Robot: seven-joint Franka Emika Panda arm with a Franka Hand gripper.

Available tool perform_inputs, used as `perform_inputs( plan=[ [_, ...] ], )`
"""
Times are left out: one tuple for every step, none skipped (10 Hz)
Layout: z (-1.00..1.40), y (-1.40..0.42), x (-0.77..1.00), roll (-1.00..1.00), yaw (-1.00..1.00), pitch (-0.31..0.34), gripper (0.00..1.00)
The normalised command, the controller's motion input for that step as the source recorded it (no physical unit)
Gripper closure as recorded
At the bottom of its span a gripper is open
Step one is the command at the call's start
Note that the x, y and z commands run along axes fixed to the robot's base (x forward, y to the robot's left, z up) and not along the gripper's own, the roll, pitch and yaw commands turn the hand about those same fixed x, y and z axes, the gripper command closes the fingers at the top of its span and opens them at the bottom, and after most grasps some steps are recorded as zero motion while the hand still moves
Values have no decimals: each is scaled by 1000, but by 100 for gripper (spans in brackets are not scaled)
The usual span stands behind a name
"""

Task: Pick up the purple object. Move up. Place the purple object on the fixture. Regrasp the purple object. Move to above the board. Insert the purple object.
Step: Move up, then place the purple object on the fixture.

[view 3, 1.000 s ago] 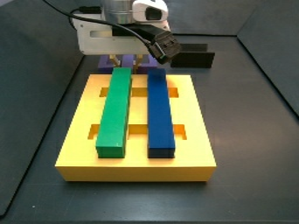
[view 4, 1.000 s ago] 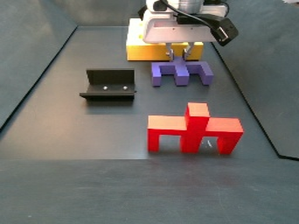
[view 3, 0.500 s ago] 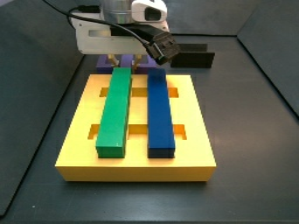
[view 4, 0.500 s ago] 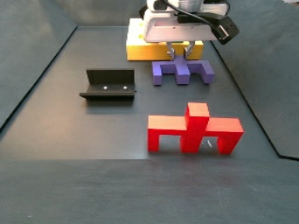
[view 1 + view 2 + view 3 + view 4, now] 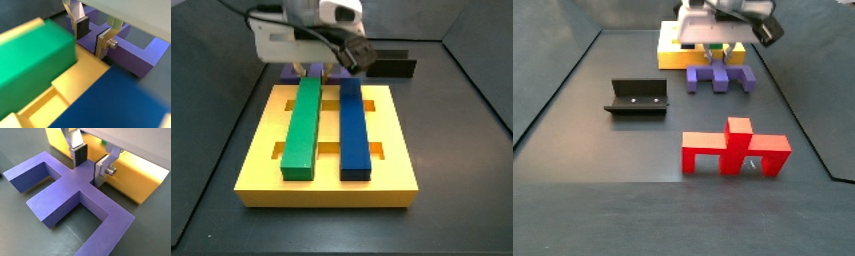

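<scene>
**Q:** Over on the dark floor, going left to right in a side view, what did you see?

**A:** First the fixture (image 5: 637, 97), well apart from everything, then the purple object (image 5: 720, 80) lying flat just in front of the yellow board (image 5: 669, 57), with the red piece (image 5: 735, 148) nearer the camera. The gripper (image 5: 716, 50) hung right over the purple one.

**Q:** Were the jaws on it yet?

**A:** Yes, as far as I could tell. A wrist view showed the gripper (image 5: 91, 162) with its jaws closed, one finger on each side of the purple object's (image 5: 72, 187) narrow middle bar. The long axis of that bar ran between the plates, so they squeezed across its thin width. I'd guess it already had hold of the bar.

**Q:** And the board?

**A:** Green bar (image 5: 301, 127) and blue bar (image 5: 353, 129) already seated.
</scene>
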Motion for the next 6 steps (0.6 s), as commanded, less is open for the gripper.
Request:
perform_inputs(
  plan=[
    [613, 67, -37, 6, 51, 44, 100],
    [307, 31, -4, -21, 34, 28, 100],
    [0, -14, 63, 0, 0, 0, 100],
    [414, 409, 211, -491, -134, 0, 100],
    [457, 503, 491, -769, -106, -20, 100],
    [480, 480, 529, -763, -83, 0, 100]
  ],
)
